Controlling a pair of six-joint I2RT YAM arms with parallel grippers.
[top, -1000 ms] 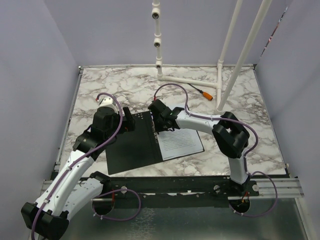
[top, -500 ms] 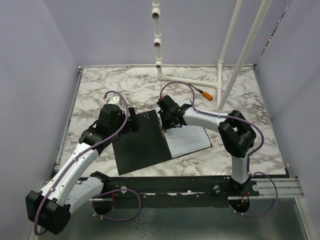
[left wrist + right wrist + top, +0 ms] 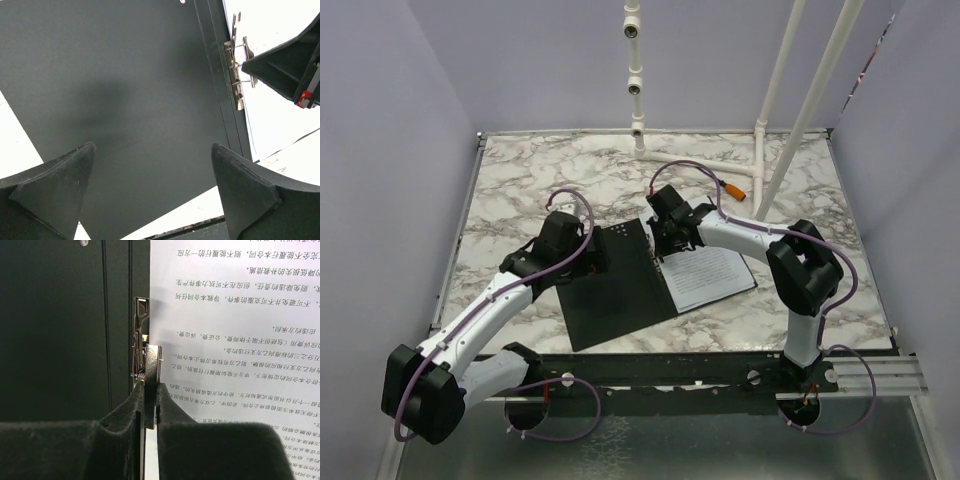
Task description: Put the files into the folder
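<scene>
- At the folder's spine, the right end effector (image 3: 150,390) has its fingers pinched together on the upright metal tab of the spine clip (image 3: 141,335). The hold looks narrow, so any pull should be slow and straight to avoid slipping off.
- Just beside that clip, the files (image 3: 240,340) lie flat on the right half of the open folder (image 3: 615,290), with their left edge at the clip. Whether that edge sits under the clamp bar I cannot tell.
- The step in hand, as I judge it, is working the clip so that it presses down on the sheets without dragging them askew.
- Over the black left cover, the left end effector (image 3: 152,150) hangs with its fingers wide apart, touching nothing. Pressing it onto the cover would stop the folder sliding on the marble table (image 3: 520,180).
</scene>
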